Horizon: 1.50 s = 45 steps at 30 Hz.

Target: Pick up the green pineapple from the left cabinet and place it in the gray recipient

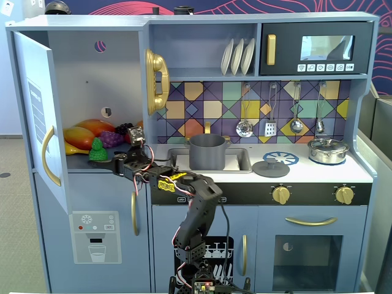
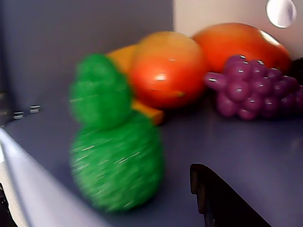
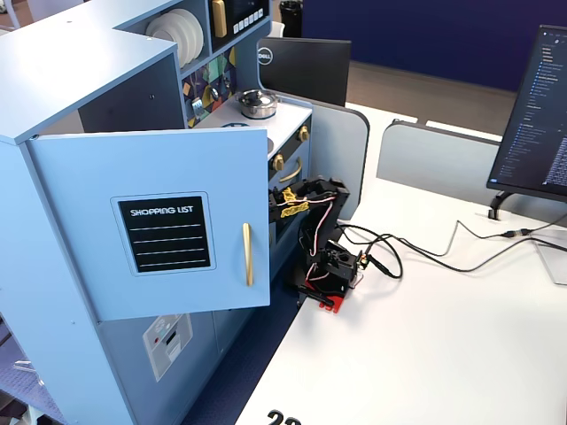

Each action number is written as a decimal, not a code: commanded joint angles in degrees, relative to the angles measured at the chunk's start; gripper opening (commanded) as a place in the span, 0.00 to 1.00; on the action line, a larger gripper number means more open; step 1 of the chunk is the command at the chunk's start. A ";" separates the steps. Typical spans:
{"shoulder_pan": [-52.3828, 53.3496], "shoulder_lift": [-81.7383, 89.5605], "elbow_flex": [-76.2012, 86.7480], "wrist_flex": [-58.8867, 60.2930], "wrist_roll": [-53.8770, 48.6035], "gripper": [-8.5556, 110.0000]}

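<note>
The green pineapple [image 1: 98, 150] stands upright at the front of the shelf in the open left cabinet [image 1: 86, 67]. In the wrist view the pineapple [image 2: 116, 156] is close and blurred. My gripper [image 1: 113, 163] reaches into the cabinet just right of the pineapple, low over the shelf. It is open and holds nothing. One black finger [image 2: 222, 198] shows to the right of the fruit, apart from it. The gray recipient [image 1: 207, 152] stands in the sink basin to the right. In the other fixed view the cabinet door [image 3: 151, 230] hides the gripper and the fruit.
Two orange mangoes [image 1: 92, 127] [image 2: 165, 68] and a purple grape bunch [image 1: 111, 138] [image 2: 255, 87] lie behind the pineapple. The open door [image 1: 37, 116] hangs at the left. A flat gray lid [image 1: 271, 166] and a silver lidded pot [image 1: 327, 150] sit on the counter.
</note>
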 commanded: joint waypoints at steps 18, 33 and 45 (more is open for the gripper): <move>-4.57 3.43 -15.12 5.45 -0.88 0.07; 4.83 51.59 5.80 7.03 1.85 0.07; 37.97 41.57 -3.69 18.28 9.49 0.07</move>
